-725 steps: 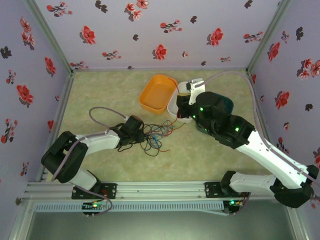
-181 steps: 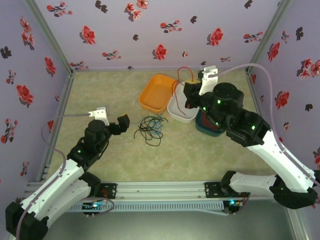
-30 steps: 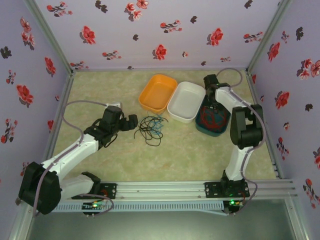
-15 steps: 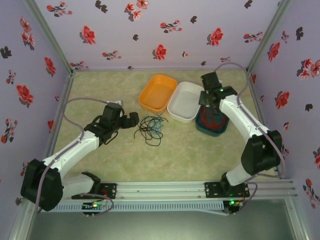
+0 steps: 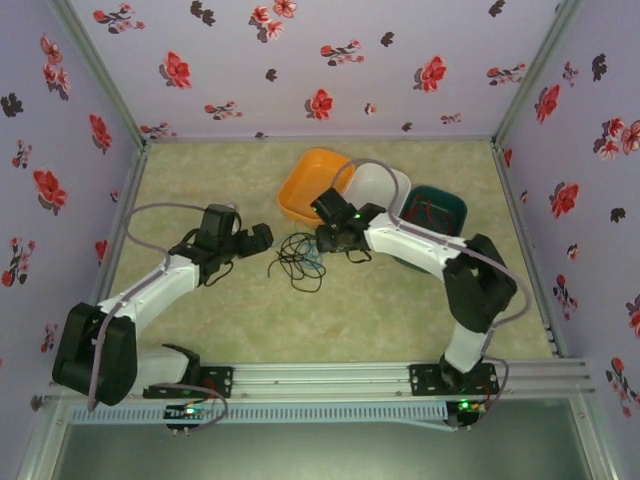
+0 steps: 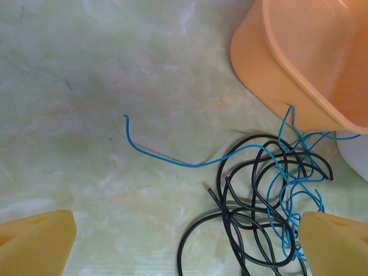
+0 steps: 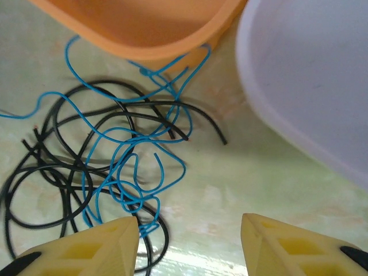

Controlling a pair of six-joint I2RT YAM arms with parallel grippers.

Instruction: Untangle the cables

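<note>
Both your left gripper (image 6: 184, 244) and right gripper (image 7: 190, 236) hang parted, empty, by the blue cable (image 7: 115, 144) knotted through the black cable (image 7: 52, 172) beside the orange tray (image 7: 144, 29); grab both strands and you tighten the tangle.

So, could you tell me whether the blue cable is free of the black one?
Tangled: the blue cable loops through the coils of the black cable.

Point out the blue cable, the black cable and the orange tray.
blue cable (image 6: 190, 165), left wrist view, on its long loose tail lying on the table.
black cable (image 6: 267, 136), left wrist view, on the top arc of its loop.
orange tray (image 6: 253, 57), left wrist view, on its outer side wall.
</note>
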